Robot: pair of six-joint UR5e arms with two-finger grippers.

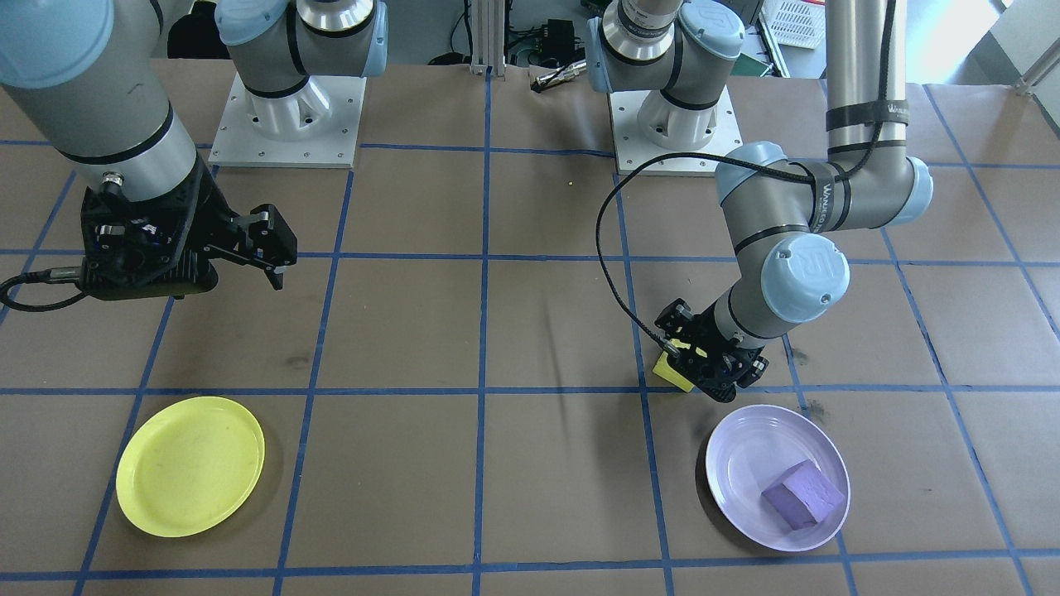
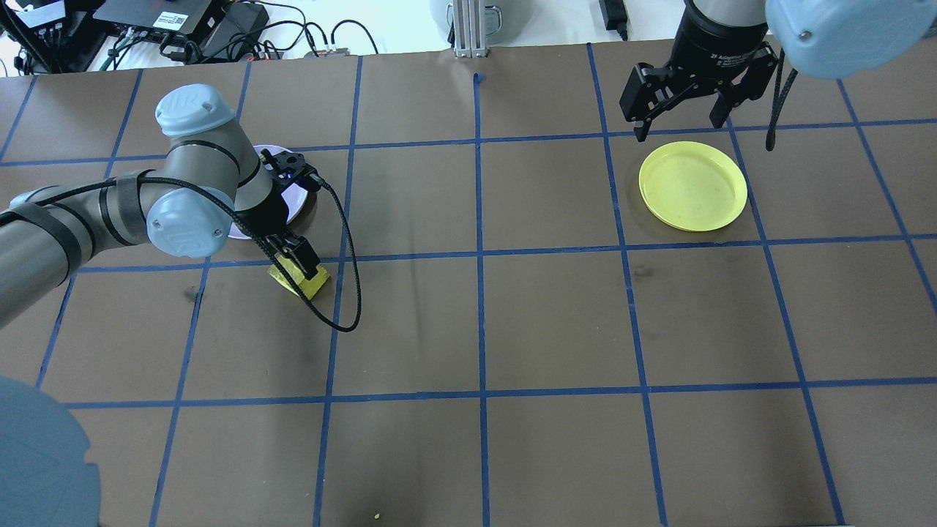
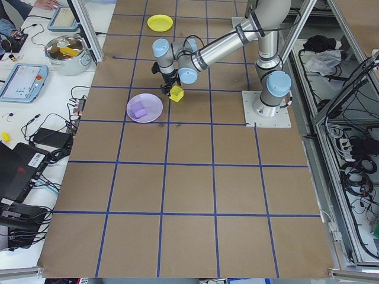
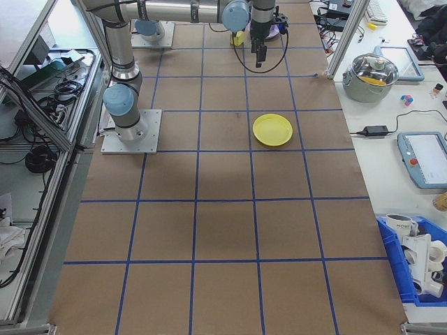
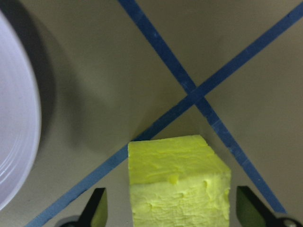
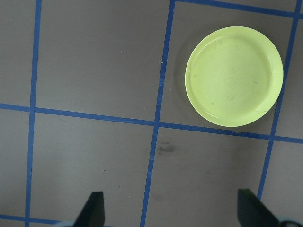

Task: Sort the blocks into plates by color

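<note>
The yellow block [image 5: 177, 187] rests on the table at a crossing of blue tape lines, just beside the lavender plate [image 5: 16, 142]. My left gripper [image 5: 173, 210] is down around it and open, with a gap between each finger and the block. The same block [image 1: 671, 374] peeks out under that gripper [image 1: 704, 364]. The purple block [image 1: 803, 494] lies inside the lavender plate [image 1: 733, 463]. The yellow plate [image 1: 190, 466] holds nothing. Well above the table near that yellow plate [image 2: 692, 187], my right gripper [image 2: 681, 126] hangs open and holds nothing.
Both arm bases [image 1: 286, 124] [image 1: 675, 124] are bolted at the robot's edge of the table. A black cable [image 2: 348, 271] loops from the left wrist over the table. A lidded pot [image 3: 68, 50] and tablets sit on a side bench beyond the table.
</note>
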